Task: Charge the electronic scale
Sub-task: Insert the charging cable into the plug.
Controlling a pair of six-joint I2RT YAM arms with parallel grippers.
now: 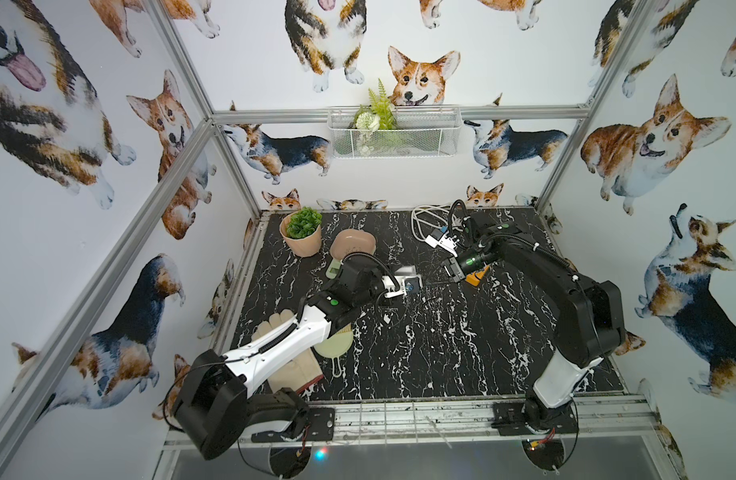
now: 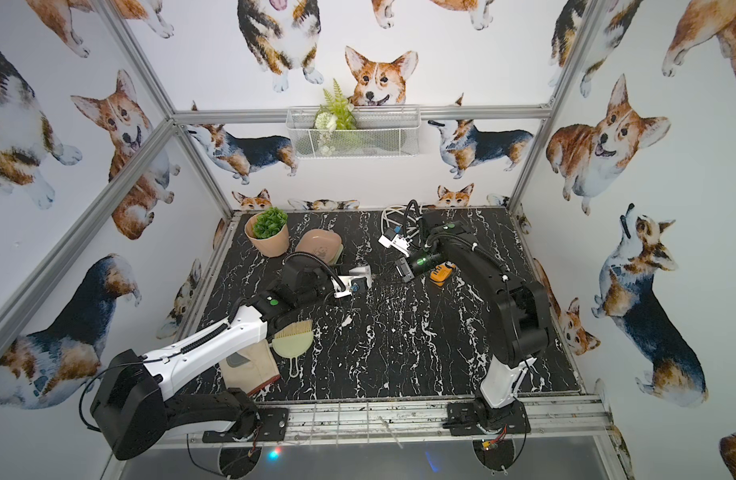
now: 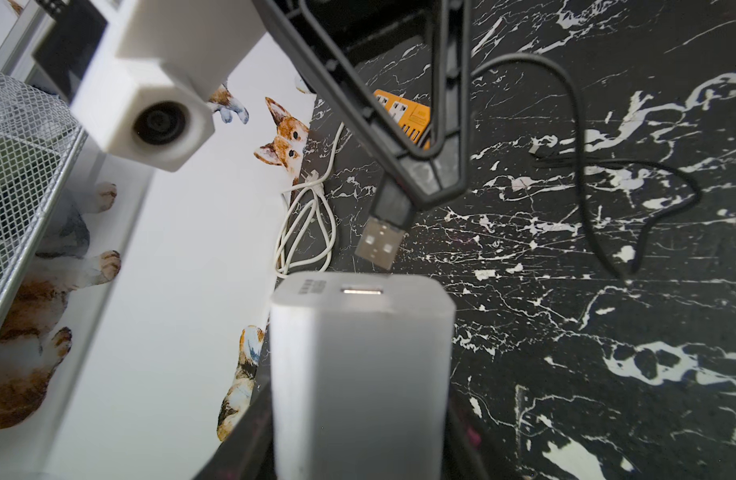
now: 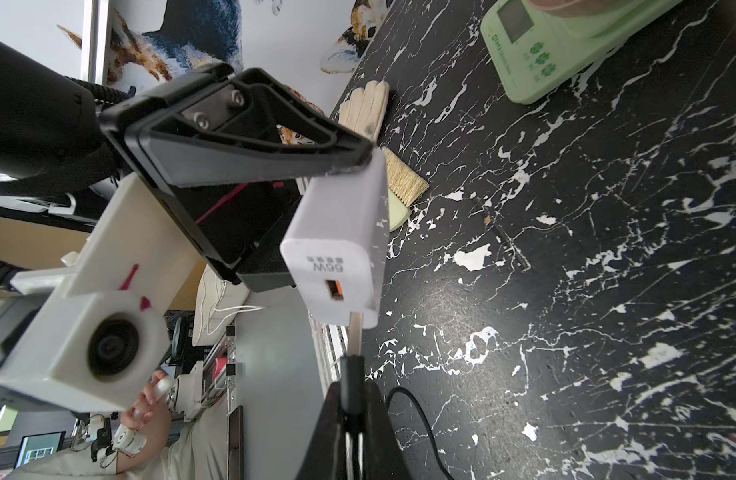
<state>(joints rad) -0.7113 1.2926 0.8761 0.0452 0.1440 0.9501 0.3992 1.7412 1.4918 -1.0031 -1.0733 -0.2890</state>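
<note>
White walls (image 1: 275,62) printed with large watercolour corgis enclose the cell on three sides in both top views. Silver aluminium frame posts (image 1: 183,58) run up the corners, and a crossbar (image 1: 275,118) spans the back wall. A white wire-mesh basket (image 1: 424,137) hangs from that bar, with a sprig of green fern and pale flowers (image 1: 376,108) in it. The desk (image 1: 441,332) is black marble-patterned with white veins. A metal rail (image 1: 399,415) lines its front edge. The light is even and soft, without hard shadows.
</note>
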